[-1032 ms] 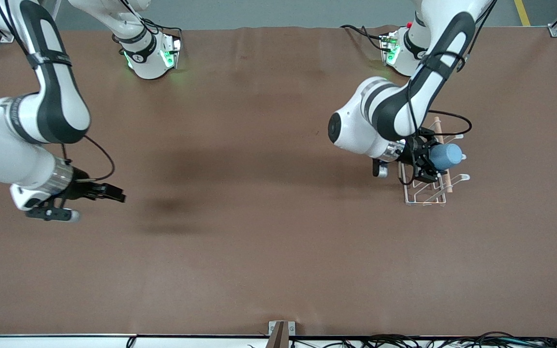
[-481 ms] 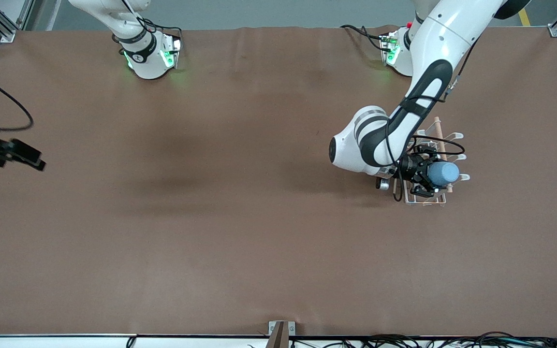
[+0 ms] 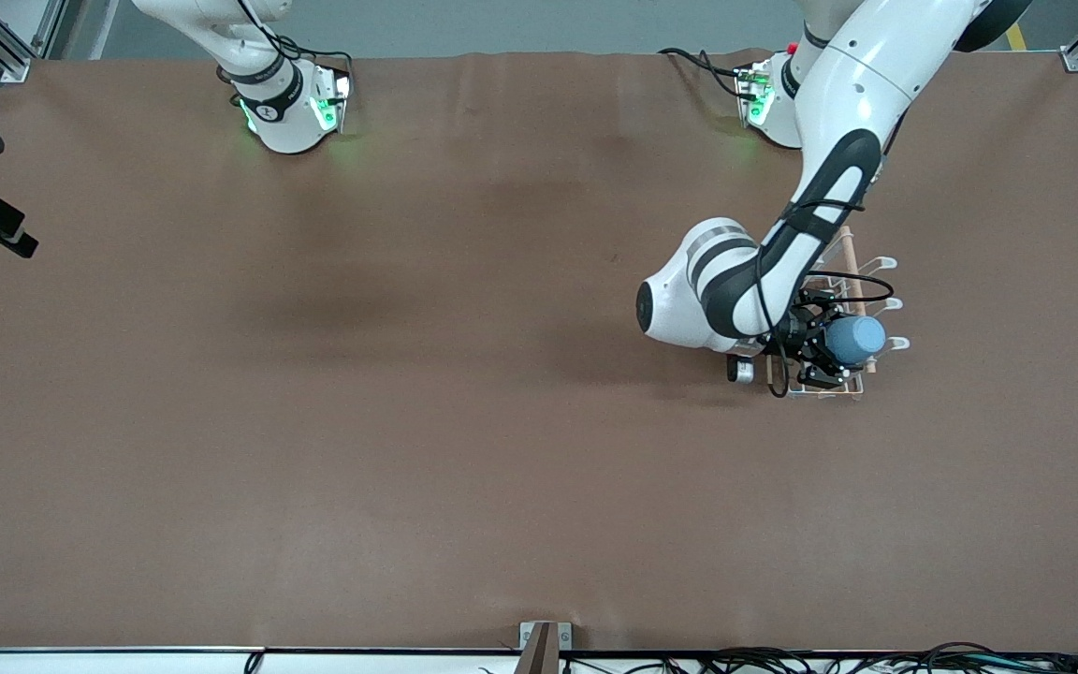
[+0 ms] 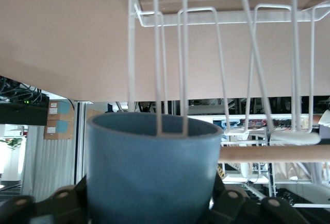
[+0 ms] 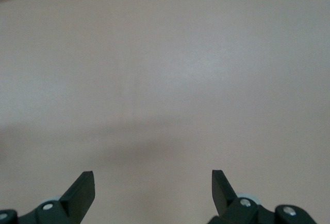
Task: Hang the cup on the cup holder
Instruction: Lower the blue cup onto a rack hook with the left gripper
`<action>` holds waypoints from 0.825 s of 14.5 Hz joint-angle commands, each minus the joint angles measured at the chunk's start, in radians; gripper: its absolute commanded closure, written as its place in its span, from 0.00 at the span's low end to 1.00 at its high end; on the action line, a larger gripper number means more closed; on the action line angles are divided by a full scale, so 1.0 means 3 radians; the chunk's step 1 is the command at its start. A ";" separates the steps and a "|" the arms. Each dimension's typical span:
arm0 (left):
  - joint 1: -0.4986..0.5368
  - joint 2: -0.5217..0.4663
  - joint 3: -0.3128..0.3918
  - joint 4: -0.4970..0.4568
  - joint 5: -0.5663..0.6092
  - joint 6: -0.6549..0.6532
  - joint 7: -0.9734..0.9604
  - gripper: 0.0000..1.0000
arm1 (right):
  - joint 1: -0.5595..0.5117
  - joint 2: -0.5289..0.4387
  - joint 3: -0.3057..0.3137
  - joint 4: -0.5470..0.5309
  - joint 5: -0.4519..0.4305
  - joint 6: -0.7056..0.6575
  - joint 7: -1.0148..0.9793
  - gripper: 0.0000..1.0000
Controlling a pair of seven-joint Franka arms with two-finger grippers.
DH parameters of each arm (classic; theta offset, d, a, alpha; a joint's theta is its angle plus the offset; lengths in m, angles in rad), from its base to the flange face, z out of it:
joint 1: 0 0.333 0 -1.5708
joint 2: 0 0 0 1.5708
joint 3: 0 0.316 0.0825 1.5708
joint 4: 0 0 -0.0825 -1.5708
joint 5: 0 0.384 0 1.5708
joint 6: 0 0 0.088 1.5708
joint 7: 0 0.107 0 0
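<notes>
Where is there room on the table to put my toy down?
Lots of room: the brown table is bare from the right arm's end up to the cup holder, and nearer the camera too. It is crowded only at that rack, where the left tool has the blue cup.

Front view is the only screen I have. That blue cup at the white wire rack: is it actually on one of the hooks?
Observer: The left wrist view shows a wire prong of the cup holder going into the open mouth of the cup. The left gripper is at the cup, over the holder.
Operator: And the other arm, right at the edge of my screen?
Observer: In the right wrist view, the right gripper is open with nothing between its fingers, over the table. That arm waits.
</notes>
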 commanded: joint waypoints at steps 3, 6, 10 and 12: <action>-0.0011 -0.0195 0.0019 0.0099 -0.0196 -0.0034 0.0001 0.00 | 0.0031 -0.0020 -0.0002 -0.0042 -0.0072 -0.0030 -0.0019 0.00; 0.0050 -0.0471 0.0029 0.0314 -0.0467 0.0058 -0.0070 0.00 | 0.0057 -0.0025 -0.0002 -0.0042 -0.0124 -0.0056 -0.0020 0.00; 0.0046 -0.0732 0.0381 0.0942 -0.1243 0.0176 -0.0091 0.00 | 0.0057 -0.0025 -0.0007 -0.0042 -0.0119 -0.0107 -0.0019 0.00; 0.0066 -0.0977 0.0570 0.0964 -0.1682 0.0354 -0.0172 0.00 | 0.0057 -0.0020 -0.0007 -0.0042 -0.0119 -0.0102 -0.0019 0.00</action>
